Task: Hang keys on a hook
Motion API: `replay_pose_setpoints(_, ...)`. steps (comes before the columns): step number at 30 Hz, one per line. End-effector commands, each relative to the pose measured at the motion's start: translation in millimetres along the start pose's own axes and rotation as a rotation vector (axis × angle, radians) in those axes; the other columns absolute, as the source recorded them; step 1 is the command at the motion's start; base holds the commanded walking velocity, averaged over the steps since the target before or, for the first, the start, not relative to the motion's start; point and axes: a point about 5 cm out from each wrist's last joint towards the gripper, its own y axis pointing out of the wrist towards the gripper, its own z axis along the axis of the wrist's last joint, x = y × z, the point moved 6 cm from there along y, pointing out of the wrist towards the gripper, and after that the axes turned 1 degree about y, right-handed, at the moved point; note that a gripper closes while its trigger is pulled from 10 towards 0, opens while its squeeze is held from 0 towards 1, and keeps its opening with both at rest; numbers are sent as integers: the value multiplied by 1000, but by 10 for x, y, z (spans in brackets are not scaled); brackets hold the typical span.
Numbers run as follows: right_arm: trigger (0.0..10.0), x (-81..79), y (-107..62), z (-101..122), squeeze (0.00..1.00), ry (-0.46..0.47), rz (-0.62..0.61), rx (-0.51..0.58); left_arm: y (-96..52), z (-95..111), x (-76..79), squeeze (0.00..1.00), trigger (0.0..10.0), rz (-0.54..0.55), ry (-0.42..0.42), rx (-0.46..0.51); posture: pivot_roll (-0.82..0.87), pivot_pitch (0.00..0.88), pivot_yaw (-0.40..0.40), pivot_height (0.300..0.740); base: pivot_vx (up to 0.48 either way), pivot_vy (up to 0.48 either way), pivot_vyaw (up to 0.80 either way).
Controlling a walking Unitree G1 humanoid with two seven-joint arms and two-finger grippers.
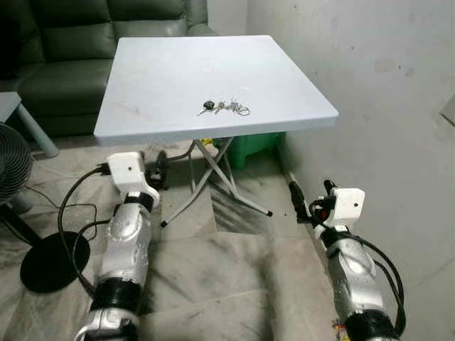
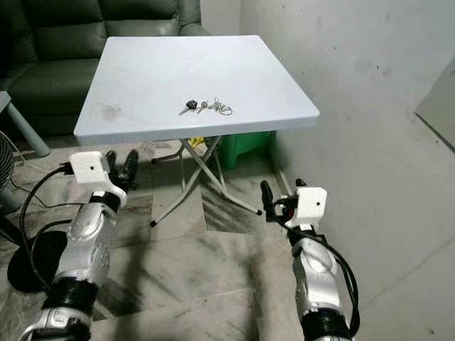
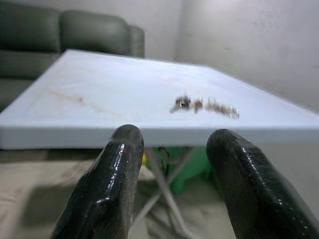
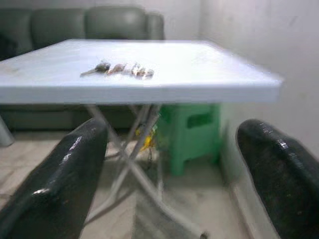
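A bunch of keys (image 1: 224, 108) with a black-headed key and silver rings lies on the white folding table (image 1: 156, 78), near its front edge. Both arms are held low in front of the table, a little above the level of its top. My left gripper (image 1: 159, 170) is open by the table's front left corner, and the left wrist view looks along its fingers (image 3: 117, 184) at the keys (image 3: 204, 105). My right gripper (image 1: 311, 193) is open further right, near the wall. Past its wide-spread fingers (image 4: 65, 174), the right wrist view takes in the keys (image 4: 117, 69).
A dark green sofa (image 1: 64, 50) stands behind the table. A green plastic stool (image 1: 256, 145) sits under it among the crossed legs. A fan with a round black base (image 1: 46, 259) and a cable is at the left. A grey wall (image 1: 384, 85) runs along the right.
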Motion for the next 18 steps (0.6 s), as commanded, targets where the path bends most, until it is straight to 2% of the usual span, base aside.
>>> replay_pose_setpoints(1, 10000, -11, -5, 100, 0, -27, 16, 25, -89, -62, -90, 0, 10000, -6, 40, -27, -151, 5, -15, 740, 0, 0, 0)
replay_pose_setpoints(4, 10000, -4, -35, 116, 0, -29, 7, 30, -158, -90, -132, 0, 10000, -19, 115, -27, -154, 3, -9, 740, 0, 0, 0)
replay_pose_setpoints(8, 10000, 34, -72, 95, 0, -50, -17, 17, -150, -161, -165, 0, 10000, -10, 78, -76, -151, 4, -9, 740, 0, 0, 0)
replay_pose_setpoints(10, 10000, 34, -62, 123, 0, -51, -21, 25, -125, -150, -117, 0, 10000, -32, 47, -79, -150, 3, -10, 740, 0, 0, 0)
replay_pose_setpoints(14, 10000, -4, -5, 214, 0, -52, -18, 44, -73, -115, 35, 0, 10000, -95, 75, -74, -148, 7, -11, 740, 0, 0, 0)
replay_pose_setpoints(18, 10000, -37, 16, 236, 0, -75, -7, 49, -34, -116, 44, 0, 10000, -86, 80, -80, -146, 10, -12, 740, 0, 0, 0)
